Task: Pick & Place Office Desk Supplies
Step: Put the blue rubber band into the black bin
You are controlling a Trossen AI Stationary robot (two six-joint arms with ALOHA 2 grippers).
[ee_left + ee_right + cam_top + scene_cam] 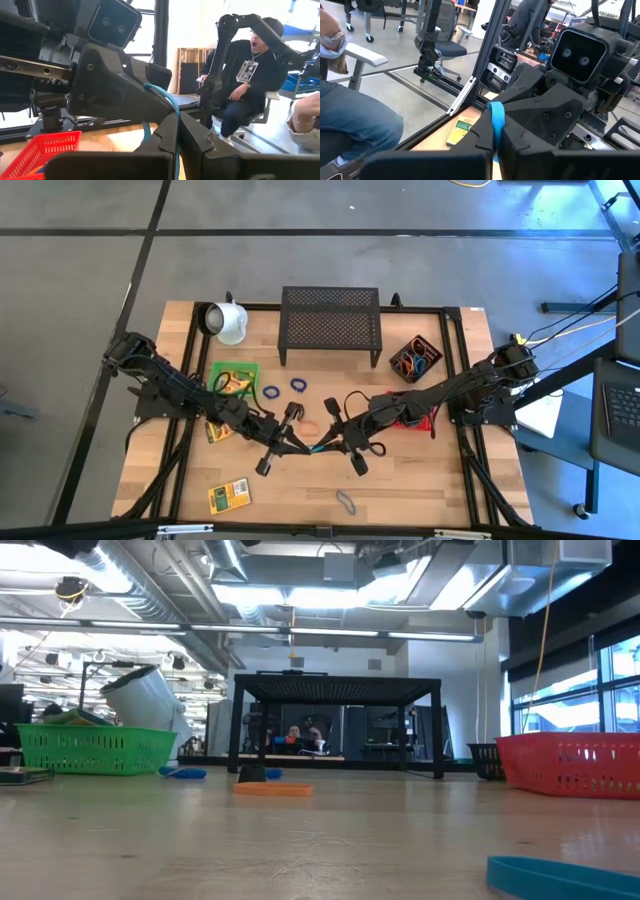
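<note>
Above the table's middle, my left gripper [308, 448] and my right gripper [326, 443] meet tip to tip. Both are level and both are shut on one blue rubber band [317, 446], which they hold clear of the wood. In the left wrist view the band [159, 92] loops over the right gripper's fingers. Loose on the table lie two blue bands [271, 392] [298, 384], an orange band [310, 427], a teal band [346, 500] and two crayon boxes [229, 497] [216, 430]. Neither gripper shows in the low view. My left gripper pinches a strand of the blue band [175, 122] between its two fingertips. It comes level from the table's left. The band is lifted clear and runs on to the other gripper. My right gripper pinches the same band's flat strip [495, 117] between its two fingertips, level from the table's right. The band runs up over the fingertips and down between them, off the table.
A green basket [233, 377] sits at the left. A red basket [412, 418] lies under my right arm. A black bin of bands [415, 358], the black mesh rack [330, 325] and a white mug [228, 322] stand along the far side. People sit beyond the table.
</note>
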